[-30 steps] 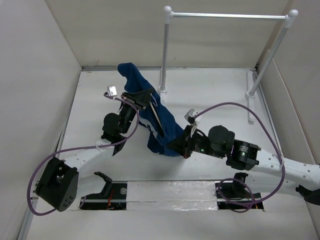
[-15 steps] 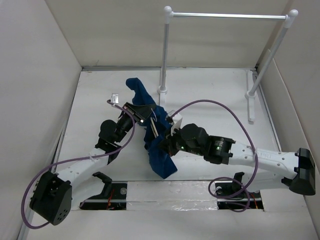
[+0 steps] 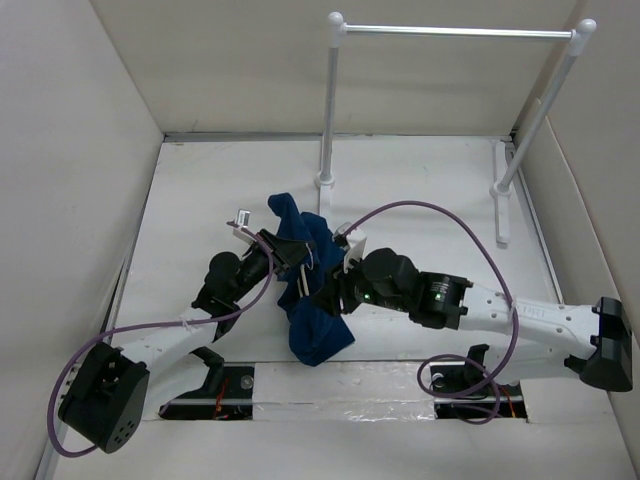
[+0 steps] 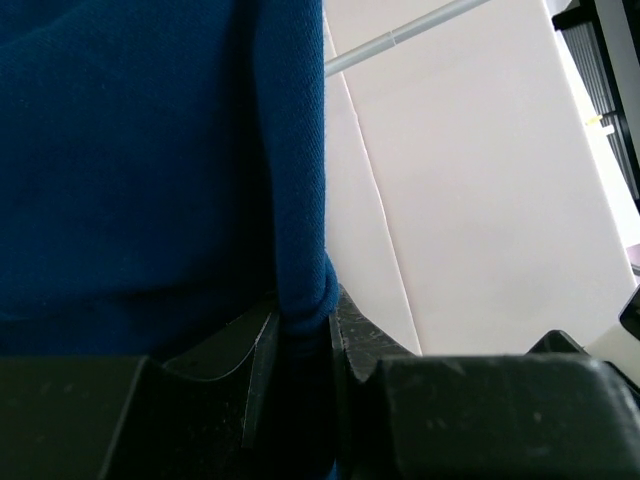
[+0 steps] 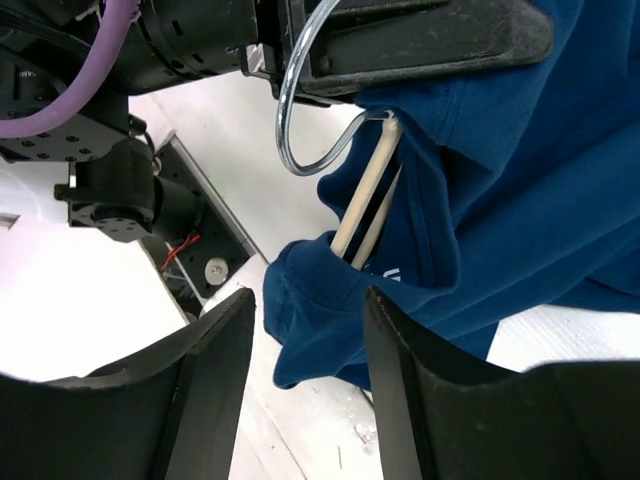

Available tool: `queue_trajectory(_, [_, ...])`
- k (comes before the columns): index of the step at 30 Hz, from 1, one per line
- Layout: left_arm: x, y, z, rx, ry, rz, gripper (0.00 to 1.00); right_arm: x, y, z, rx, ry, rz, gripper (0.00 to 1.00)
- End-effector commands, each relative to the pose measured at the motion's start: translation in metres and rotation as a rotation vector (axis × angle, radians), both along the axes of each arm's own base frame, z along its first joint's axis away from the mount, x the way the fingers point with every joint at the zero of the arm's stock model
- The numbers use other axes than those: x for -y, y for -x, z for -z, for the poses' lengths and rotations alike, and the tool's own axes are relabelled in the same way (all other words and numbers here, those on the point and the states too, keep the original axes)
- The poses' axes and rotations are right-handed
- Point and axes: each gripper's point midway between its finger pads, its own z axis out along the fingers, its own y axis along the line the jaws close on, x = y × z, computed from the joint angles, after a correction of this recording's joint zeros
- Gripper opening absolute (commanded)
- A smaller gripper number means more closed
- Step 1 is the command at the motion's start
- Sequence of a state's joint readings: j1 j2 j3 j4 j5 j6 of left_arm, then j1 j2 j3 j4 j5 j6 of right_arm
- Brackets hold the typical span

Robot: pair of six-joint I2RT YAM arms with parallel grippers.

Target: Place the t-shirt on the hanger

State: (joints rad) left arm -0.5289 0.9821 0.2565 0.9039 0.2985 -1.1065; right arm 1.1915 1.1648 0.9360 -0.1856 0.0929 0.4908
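T-shirt (image 3: 310,300): navy heap mid-bench (image 3: 420,190), between both arms and well short of the white rack (image 3: 455,32). It sits lower and nearer the arms than a second ago.
Left pincer (image 4: 305,340): pinching a fold of the cloth.
Right pincer (image 5: 308,300): spread, just beside the shirt.
Hanger (image 5: 365,205): wire hook and two cream rods show; the rest is buried in cloth.

One navy t-shirt (image 3: 318,335) was out there, just the one, and one pale hanger (image 5: 366,205) with it; two arms showed, the left arm (image 3: 165,337) and the right arm (image 3: 520,315), two purple cables (image 3: 470,215) trailed, and one white rack (image 3: 545,105) stood, two uprights (image 3: 328,100), one silver bar (image 3: 455,31)
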Motion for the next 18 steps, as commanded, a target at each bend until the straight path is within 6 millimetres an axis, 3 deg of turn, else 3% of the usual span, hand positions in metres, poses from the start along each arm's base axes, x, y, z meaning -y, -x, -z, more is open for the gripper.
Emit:
queue_trajectory(1, [0.0, 0.003, -0.033, 0.086, 0.072, 0.01, 0.0, -0.002, -0.006, -0.025, 0.023, -0.068, 0.04, 0.52])
queue_trajectory(2, [0.0, 0.003, -0.034, 0.085, 0.075, 0.011, 0.0, -0.003, -0.01, -0.022, 0.026, -0.066, 0.062, 0.3])
queue_trajectory(3, [0.0, 0.003, -0.034, 0.083, 0.078, 0.009, 0.0, -0.006, -0.012, -0.015, 0.021, -0.055, 0.078, 0.17])
queue_trajectory(5, [0.0, 0.004, -0.036, 0.082, 0.091, 0.011, 0.0, -0.01, -0.02, -0.016, 0.041, -0.081, 0.149, 0.0])
queue_trajectory(8, [-0.002, 0.004, -0.036, 0.076, 0.1, 0.004, 0.0, -0.009, -0.029, -0.016, 0.074, -0.111, 0.245, 0.03])
queue_trajectory(10, [-0.002, 0.005, -0.038, 0.077, 0.107, 0.005, 0.0, -0.015, -0.029, -0.024, 0.092, -0.173, 0.253, 0.2])
queue_trajectory(11, [-0.002, 0.005, -0.039, 0.077, 0.109, 0.007, 0.0, -0.016, -0.03, -0.024, 0.095, -0.182, 0.258, 0.34])
queue_trajectory(12, [-0.002, 0.005, -0.039, 0.076, 0.11, 0.007, 0.0, -0.016, -0.031, -0.021, 0.098, -0.177, 0.263, 0.38])
queue_trajectory(14, [-0.002, 0.006, -0.042, 0.079, 0.117, 0.007, 0.0, -0.018, -0.035, -0.017, 0.106, -0.17, 0.277, 0.42])
queue_trajectory(18, [-0.002, 0.008, -0.048, 0.082, 0.134, 0.019, 0.0, -0.022, -0.037, -0.01, 0.122, -0.158, 0.306, 0.4])
